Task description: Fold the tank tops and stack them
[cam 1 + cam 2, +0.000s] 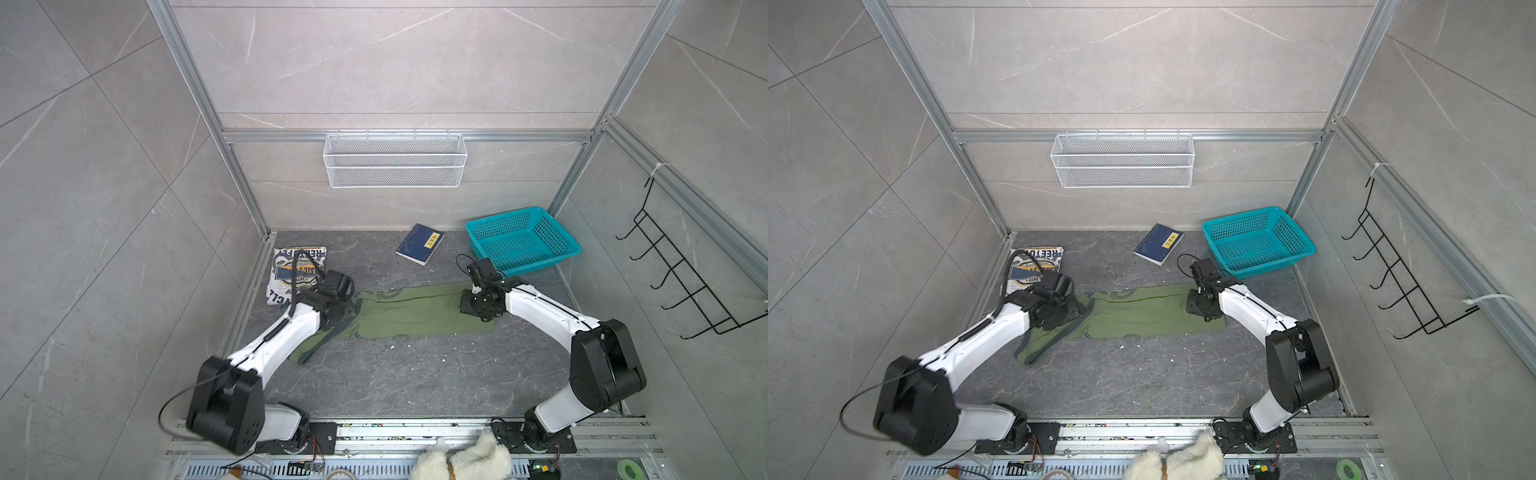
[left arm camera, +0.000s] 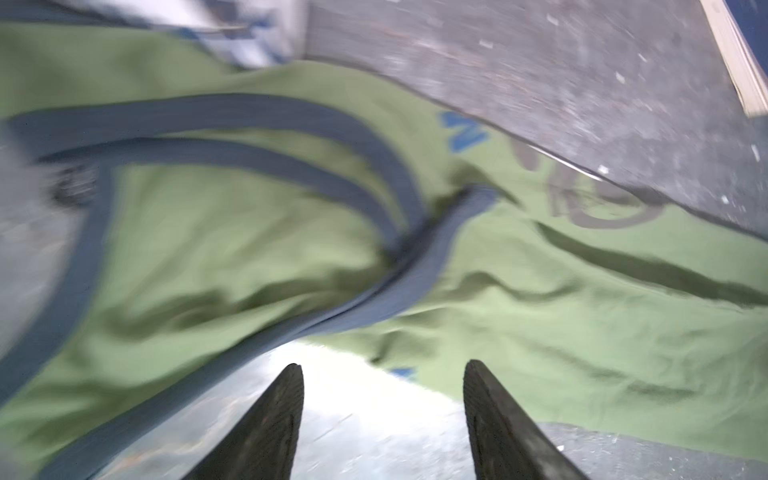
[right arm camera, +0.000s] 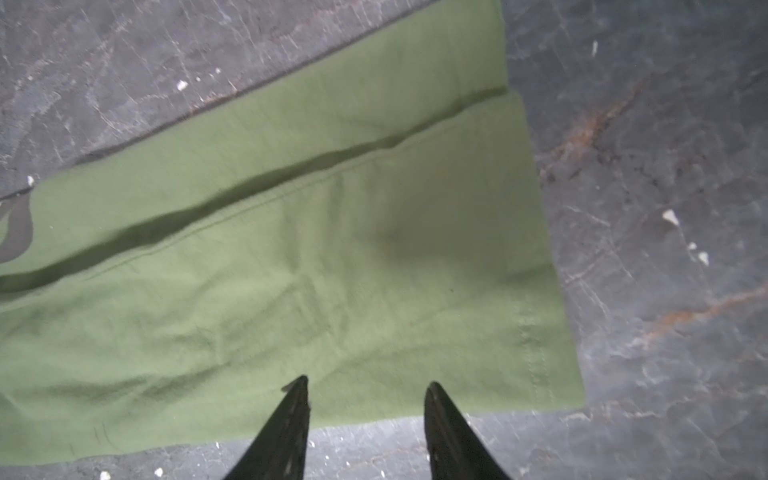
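Two tops: olive tank top [image 1: 415, 311] lies mid-table as a long folded strip, white tank top [image 1: 297, 270] sits folded far left. Left gripper [image 2: 383, 365] and right gripper [image 3: 368, 380] both hang spread, empty. Bunched straps [image 2: 249, 124] at the left end could skew the next fold, I reckon.

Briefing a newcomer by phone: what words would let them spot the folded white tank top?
On the dark table, look at the far left corner by the metal frame. The white tank top lies there in a compact square, badge print up. Its green neighbour is stretched long.
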Action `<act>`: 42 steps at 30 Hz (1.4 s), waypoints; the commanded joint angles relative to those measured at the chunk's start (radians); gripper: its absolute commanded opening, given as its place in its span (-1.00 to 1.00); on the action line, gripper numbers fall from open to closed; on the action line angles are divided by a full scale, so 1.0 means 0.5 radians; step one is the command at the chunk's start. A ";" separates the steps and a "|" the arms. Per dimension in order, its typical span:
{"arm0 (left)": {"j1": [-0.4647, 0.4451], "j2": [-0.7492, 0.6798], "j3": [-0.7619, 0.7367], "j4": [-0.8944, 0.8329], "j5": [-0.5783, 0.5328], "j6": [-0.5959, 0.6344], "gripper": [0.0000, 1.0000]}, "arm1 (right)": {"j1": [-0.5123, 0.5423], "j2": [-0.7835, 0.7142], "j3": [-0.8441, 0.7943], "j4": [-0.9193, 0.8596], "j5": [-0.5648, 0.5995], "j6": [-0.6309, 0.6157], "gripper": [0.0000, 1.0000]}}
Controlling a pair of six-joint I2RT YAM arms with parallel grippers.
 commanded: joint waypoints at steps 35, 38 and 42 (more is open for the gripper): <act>0.857 -0.683 -0.962 0.069 0.411 -0.400 0.21 | -0.163 -0.227 -0.187 0.116 -0.086 0.019 0.06; 0.855 -0.581 -0.946 0.127 0.410 -0.377 -0.04 | -0.163 -0.234 -0.182 0.104 -0.076 0.015 0.05; 0.856 -0.535 -0.903 0.188 0.344 -0.325 -0.34 | -0.168 -0.250 -0.179 0.084 -0.064 0.007 0.05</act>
